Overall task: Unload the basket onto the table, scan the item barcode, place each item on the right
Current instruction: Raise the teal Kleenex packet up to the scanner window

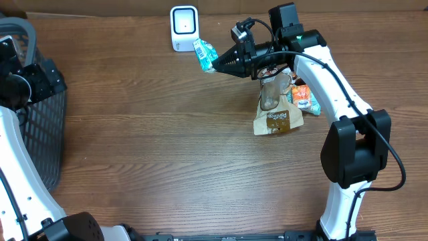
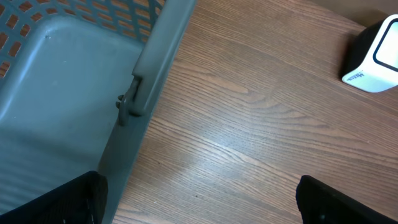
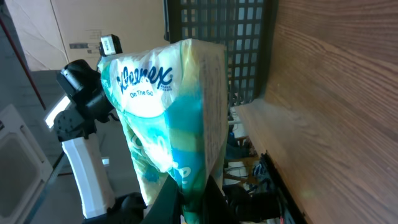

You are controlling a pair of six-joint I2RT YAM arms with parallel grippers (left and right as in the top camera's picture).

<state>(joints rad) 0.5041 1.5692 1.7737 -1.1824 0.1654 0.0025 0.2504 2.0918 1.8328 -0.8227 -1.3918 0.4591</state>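
Grey basket far left; brown bag, clear cup, orange pkt at right.

The site presented as a robotics test bench staged as a shop checkout, not a trading store. A white countertop barcode scanner stood at the far side of a wood-grain table. A dark plastic shopping basket sat at the left. Packaged snacks and a Kleenex tissue pack served as merchandise. White robot arms were stationed at the table.
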